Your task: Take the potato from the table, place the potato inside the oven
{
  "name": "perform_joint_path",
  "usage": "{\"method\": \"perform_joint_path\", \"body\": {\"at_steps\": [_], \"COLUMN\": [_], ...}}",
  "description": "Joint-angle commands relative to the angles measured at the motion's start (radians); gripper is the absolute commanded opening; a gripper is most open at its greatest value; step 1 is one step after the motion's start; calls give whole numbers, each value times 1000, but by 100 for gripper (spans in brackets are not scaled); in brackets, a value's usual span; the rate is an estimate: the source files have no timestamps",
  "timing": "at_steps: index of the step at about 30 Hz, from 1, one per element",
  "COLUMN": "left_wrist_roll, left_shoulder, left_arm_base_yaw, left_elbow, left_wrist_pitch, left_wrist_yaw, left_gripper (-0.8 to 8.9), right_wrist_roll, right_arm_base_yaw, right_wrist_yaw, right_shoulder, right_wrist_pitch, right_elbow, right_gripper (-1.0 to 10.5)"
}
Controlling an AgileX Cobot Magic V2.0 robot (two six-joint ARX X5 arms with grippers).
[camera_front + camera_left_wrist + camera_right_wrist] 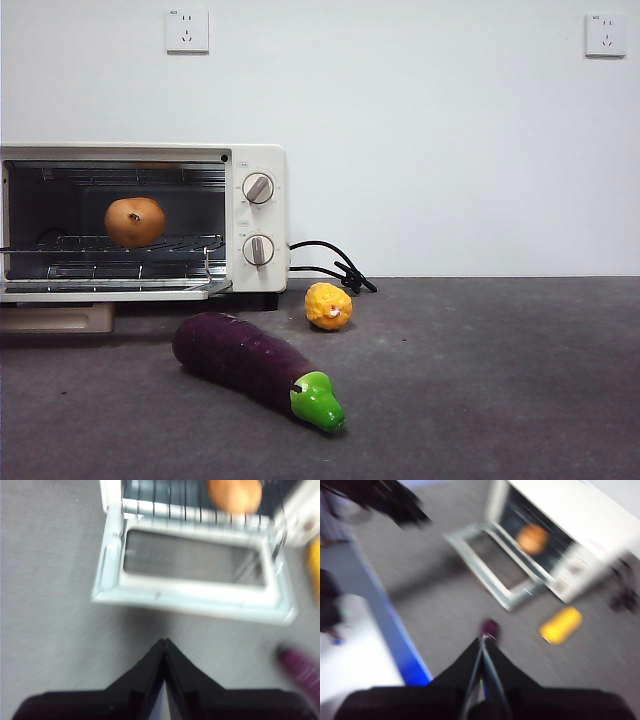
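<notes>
The smooth tan-orange potato [135,221] sits on the wire rack inside the boxy cream-white oven [257,160], whose glass door [195,562] lies folded down over the dark grey table [480,380]. At about 4 o'clock from the oven lies a bumpy yellow ball [328,306], with a long purple eggplant [250,364] nearer the camera. The left gripper [164,642] and the right gripper [484,640], blurred, both look closed and empty above the table.

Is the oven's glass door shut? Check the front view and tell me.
No. The cream-white boxy toaster oven has its door folded down flat, and the rounded tan-brown potato sits in plain sight on the wire rack inside.
</notes>
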Motion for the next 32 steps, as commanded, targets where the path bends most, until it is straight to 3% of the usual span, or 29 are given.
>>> {"method": "perform_joint_path", "body": {"at_steps": [1,4,8,20,28,32], "left_wrist_roll": [-121,-171,-174,-127,-99,-119], "left_shoulder": [48,121,230,525,708,766], "left_arm_base_yaw": [112,186,246,367,391,402], "left_elbow": [-6,-6,-6,-6,-6,-6], "left_wrist_pitch": [60,116,146,214,243,294], "left_wrist_yaw": [164,190,171,169,253,378], "left_gripper": [-9,-9,-9,-9,-8,-8], "right_wrist_roll": [111,189,275,363,426,458], "right_arm_base_yaw": [0,0,0,0,0,0], "right_wrist_yaw": [56,91,137,212,220,224], "right_shoulder": [-137,-266,-416,-691,-700,-700], "right_wrist_pitch": [-23,-23,-23,-23,-23,-23], "right_elbow": [-138,-232,-317,-507,-591,-616], "right_gripper": [-1,0,0,-5,-4,-4]}}
